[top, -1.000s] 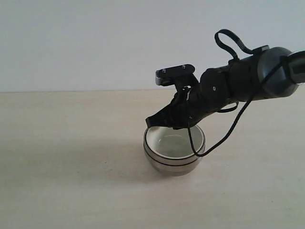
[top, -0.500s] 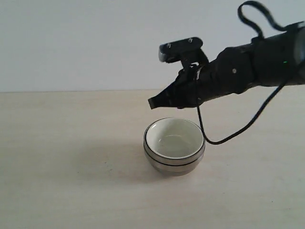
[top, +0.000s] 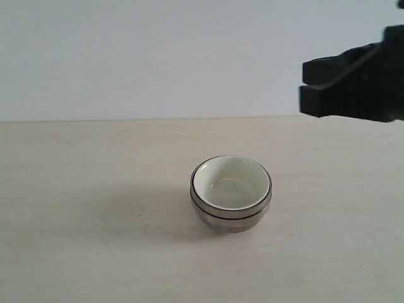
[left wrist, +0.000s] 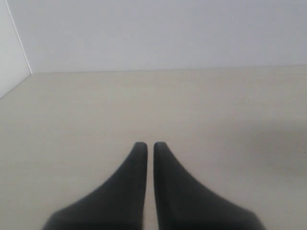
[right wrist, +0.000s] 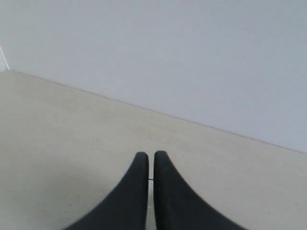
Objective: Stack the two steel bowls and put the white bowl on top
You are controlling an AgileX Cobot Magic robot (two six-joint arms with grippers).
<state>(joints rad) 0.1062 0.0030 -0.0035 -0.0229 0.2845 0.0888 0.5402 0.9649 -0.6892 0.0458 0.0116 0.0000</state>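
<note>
In the exterior view the white bowl [top: 231, 183] sits nested inside the steel bowls [top: 228, 218], which form one stack on the table's middle. Only the stack's shiny outer wall and rims show, with a dark seam between the upper and lower steel bowls. My right gripper [top: 304, 89] hangs high at the right edge, well above and to the right of the stack. In the right wrist view the right gripper [right wrist: 150, 154] is shut with nothing held, over bare table. The left gripper [left wrist: 147, 144] is shut and empty in the left wrist view; it does not show in the exterior view.
The pale wooden table [top: 95, 189] spreads around the stack, with a plain white wall [top: 158, 57] behind it. A wall corner [left wrist: 19, 43] shows in the left wrist view.
The right arm has lifted off the bowl stack and pulled back up and to the right, now mostly out of the exterior view. The stack has stayed put.
</note>
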